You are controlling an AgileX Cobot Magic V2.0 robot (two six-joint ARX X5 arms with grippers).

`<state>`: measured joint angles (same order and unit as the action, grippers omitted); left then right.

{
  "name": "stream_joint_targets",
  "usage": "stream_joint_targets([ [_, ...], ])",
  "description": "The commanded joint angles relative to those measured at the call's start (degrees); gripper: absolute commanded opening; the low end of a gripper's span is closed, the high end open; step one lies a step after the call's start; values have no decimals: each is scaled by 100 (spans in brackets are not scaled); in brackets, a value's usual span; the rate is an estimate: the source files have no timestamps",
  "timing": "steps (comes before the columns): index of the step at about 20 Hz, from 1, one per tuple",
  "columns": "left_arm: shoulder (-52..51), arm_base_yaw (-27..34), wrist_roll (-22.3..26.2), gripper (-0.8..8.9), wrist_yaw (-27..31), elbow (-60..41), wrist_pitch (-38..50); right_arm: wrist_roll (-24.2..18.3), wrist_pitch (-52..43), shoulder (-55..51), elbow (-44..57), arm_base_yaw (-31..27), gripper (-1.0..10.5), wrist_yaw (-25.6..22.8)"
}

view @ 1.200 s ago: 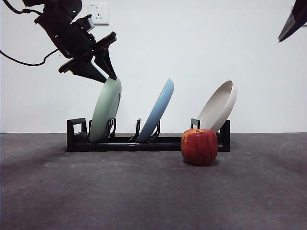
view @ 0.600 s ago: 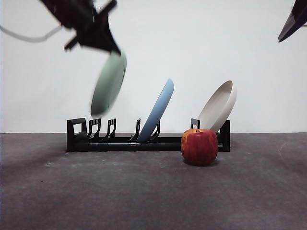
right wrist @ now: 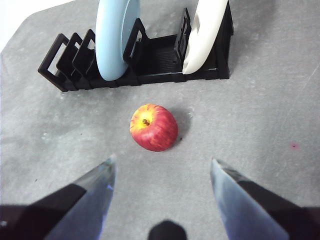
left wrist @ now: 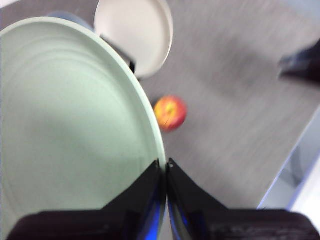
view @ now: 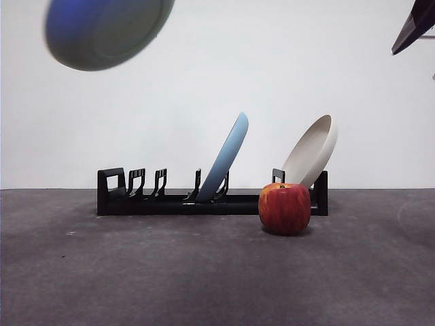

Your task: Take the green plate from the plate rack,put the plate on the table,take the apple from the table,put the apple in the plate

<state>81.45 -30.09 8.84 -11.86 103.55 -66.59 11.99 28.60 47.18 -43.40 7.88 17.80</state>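
The left gripper (left wrist: 164, 167) has its fingers pinched on the green plate's (view: 105, 30) rim, high above the black plate rack (view: 136, 200). The apple (view: 284, 208) sits on the grey desk (view: 204, 272) (lots of bare room around). The right gripper (right wrist: 162, 167) hangs wide apart.

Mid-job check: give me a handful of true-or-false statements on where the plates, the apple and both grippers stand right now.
1. The pale mint green plate sits in the long black slotted plate rack. False: it is lifted clear, high above the rack's end.
2. The left gripper is shut on the green plate's rim. True.
3. The round red apple rests on the dark grey table in front of the rack. True.
4. The right gripper grips the apple. False: its jaws are open, apart from the apple.
5. The light blue plate and the cream-white dish lean in the rack. True.
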Motion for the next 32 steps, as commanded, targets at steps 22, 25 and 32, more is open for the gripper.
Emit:
stream_joint_targets([
  [22,2028,-2131,-431,-9,2415,-3558,3014,-50,-46,9,-17,4,315,-15],
  [25,2133,-2138,-435,65,2332,-3558,3014,-50,-37,9,-17,4,315,-13],
  [32,1755,-2120,-944,439,2365,-3359,2916,-52,46,9,-26,9,322,122],
])
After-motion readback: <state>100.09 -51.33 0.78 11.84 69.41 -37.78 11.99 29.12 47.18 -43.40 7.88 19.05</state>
